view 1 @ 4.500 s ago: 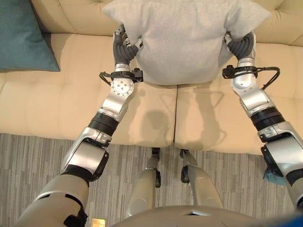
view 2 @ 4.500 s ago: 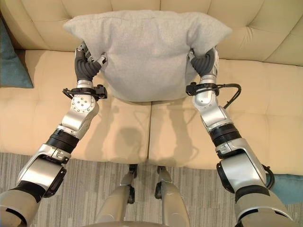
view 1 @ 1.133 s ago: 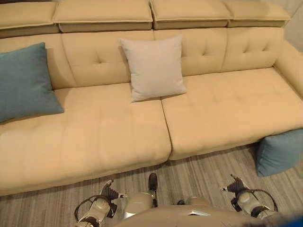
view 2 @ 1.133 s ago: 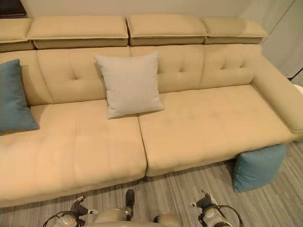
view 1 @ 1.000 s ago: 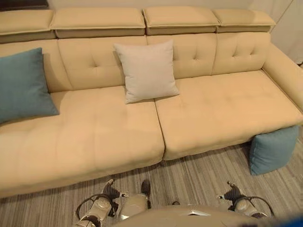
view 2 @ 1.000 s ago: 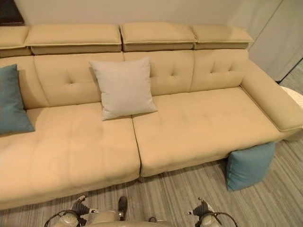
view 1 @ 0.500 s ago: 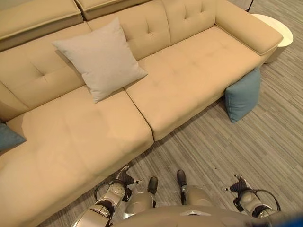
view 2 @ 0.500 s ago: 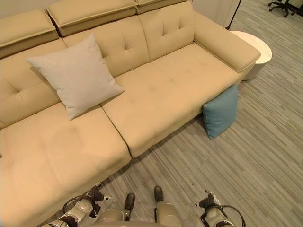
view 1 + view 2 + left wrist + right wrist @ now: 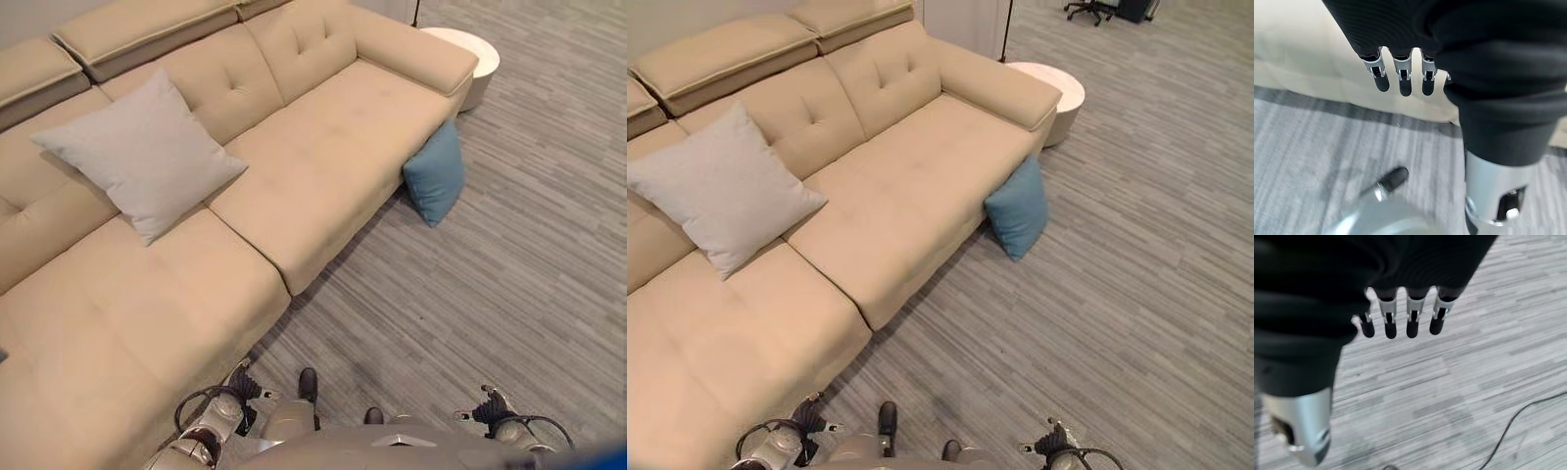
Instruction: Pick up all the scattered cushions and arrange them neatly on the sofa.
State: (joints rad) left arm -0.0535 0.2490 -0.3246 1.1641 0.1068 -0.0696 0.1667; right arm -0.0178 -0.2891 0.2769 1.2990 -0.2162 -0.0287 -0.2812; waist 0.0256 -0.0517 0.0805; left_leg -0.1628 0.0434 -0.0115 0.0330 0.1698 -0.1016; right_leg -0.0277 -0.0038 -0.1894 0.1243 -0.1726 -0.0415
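Teal cushion (image 9: 434, 174) leans on sofa (image 9: 323, 157); empty fingers (image 9: 1411, 318) well apart.

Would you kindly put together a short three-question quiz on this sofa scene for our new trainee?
1. True or false: the teal cushion lies on the sofa seat.
2. Which cushion leans against the sofa's backrest? A) grey cushion B) teal cushion
3. Fill in: beyond the sofa's armrest stands a round white ____.

Key
1. False; it stands on the floor against the sofa's front.
2. A
3. side table

Both the left hand and right hand hang open, holding nothing.
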